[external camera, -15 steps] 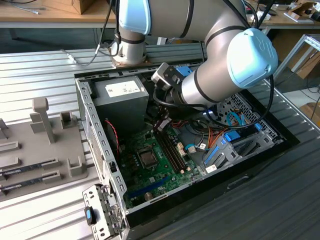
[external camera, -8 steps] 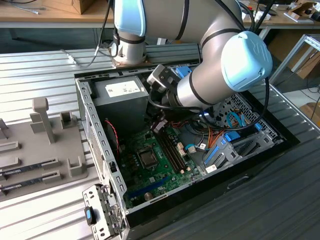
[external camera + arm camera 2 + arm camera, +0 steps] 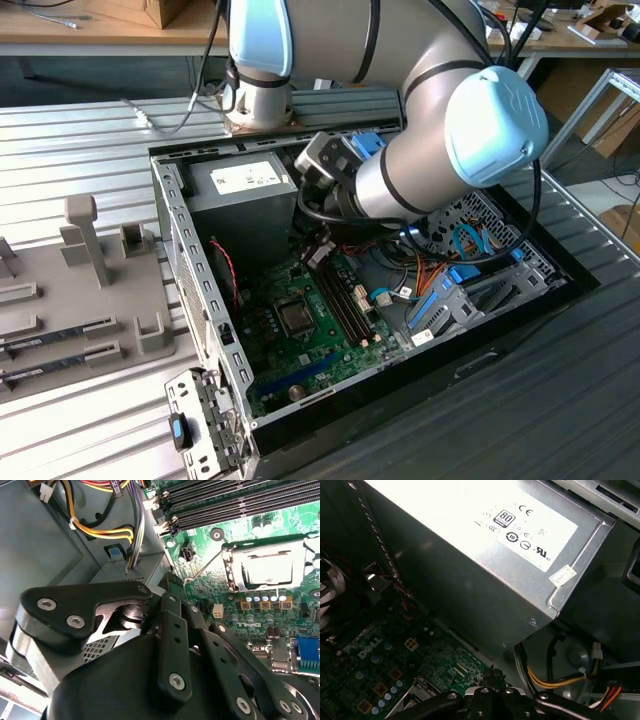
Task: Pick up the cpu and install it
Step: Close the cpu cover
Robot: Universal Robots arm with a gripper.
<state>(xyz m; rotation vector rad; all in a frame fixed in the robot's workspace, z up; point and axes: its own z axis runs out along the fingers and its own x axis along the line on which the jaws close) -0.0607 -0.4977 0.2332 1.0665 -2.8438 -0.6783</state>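
In the exterior view, the grey robot arm with pale blue joint caps (image 3: 440, 130) reaches down from the upper part of the frame into the open black computer case (image 3: 520, 330), which lies on the ribbed metal tabletop (image 3: 90, 150). The wrist end hangs near the middle of the case, just beside the grey power-supply box with a white label (image 3: 245, 185) and above the green motherboard (image 3: 310, 340).

The small square cpu with a silvery metal top (image 3: 268, 566) sits in its socket on the board, at the right side of the second wrist view, and the metal socket frame (image 3: 235, 570) lies around it. In the exterior view the same chip (image 3: 295, 316) is a dark square near the centre of the board, apart from the arm.

The black pincer (image 3: 172, 587) shows in the second wrist view with its linkages folded close; the tips seem to be together with nothing between them, though the angle is poor. It hangs beside the power-supply box, near yellow and orange cables (image 3: 95, 530).

At the exterior view's left, a grey plastic fixture with upright posts (image 3: 85, 260) stands on the tabletop.
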